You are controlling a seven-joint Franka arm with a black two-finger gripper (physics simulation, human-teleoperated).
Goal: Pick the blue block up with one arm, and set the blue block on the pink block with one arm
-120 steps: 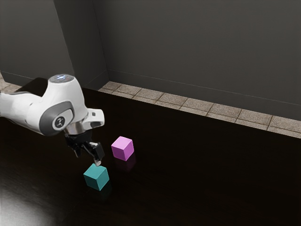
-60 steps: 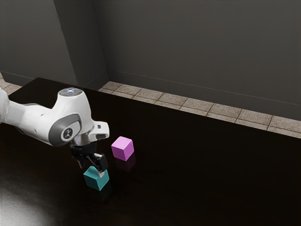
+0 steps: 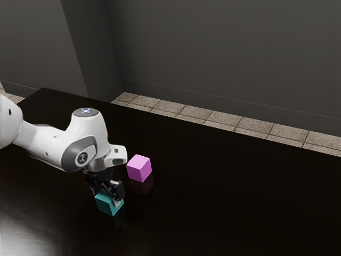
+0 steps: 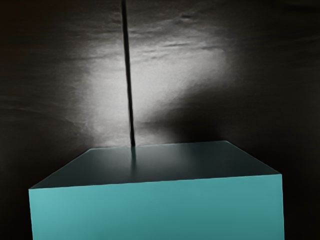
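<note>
Low above the table (image 3: 229,202), the gripper (image 3: 110,193) hung over the blue block (image 3: 106,206) resting there; whether it was clamped I could not tell. An off-centre squeeze might have spun the block, or a weak hold dropped it short of the nearby pink block (image 3: 139,167).

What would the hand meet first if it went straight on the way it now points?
The blue block: the hand points downward, right at its top. Contact looks near or made, though depth is unclear.
</note>
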